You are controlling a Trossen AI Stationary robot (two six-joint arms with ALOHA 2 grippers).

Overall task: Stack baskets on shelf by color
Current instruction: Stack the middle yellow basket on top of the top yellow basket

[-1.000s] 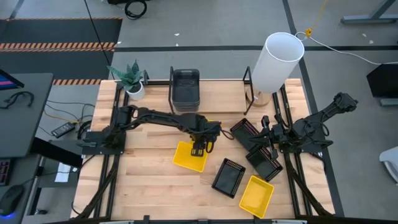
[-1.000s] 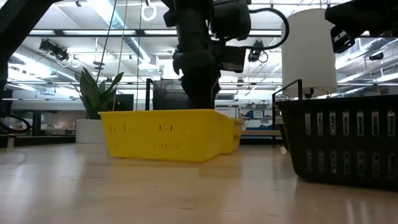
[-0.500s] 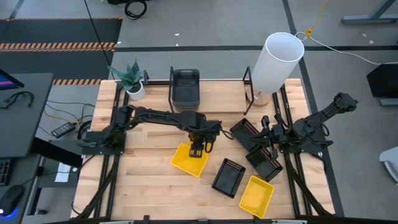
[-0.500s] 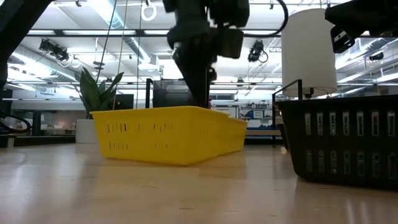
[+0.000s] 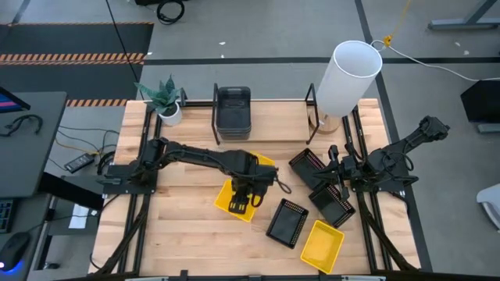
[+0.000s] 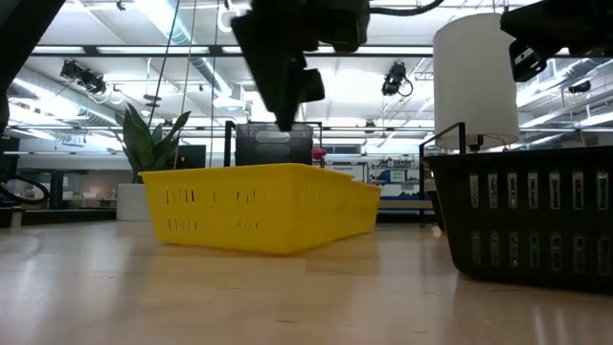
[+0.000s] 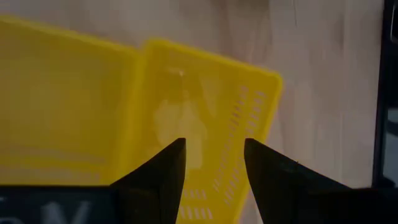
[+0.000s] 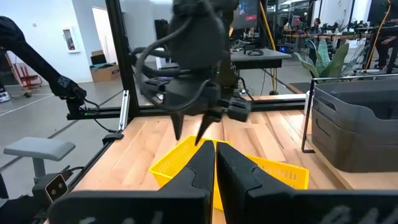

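- Left arm stretched across mid tabletop [image 5: 172, 226], left end effector [image 5: 244, 204] pointing down, fingers spread, above yellow basket [image 5: 237, 199], not gripping it.
- Basket flat on tabletop, centre.
- Right arm folded at right edge, right end effector [image 5: 334, 165] pressed together, empty.

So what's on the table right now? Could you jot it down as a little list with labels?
left gripper: open, above the yellow baskets, holding nothing
right gripper: shut, waiting at the table's right side
yellow baskets: two overlapping mid-table, another near the front edge
black baskets: right of centre
grey basket: on the shelf at the back
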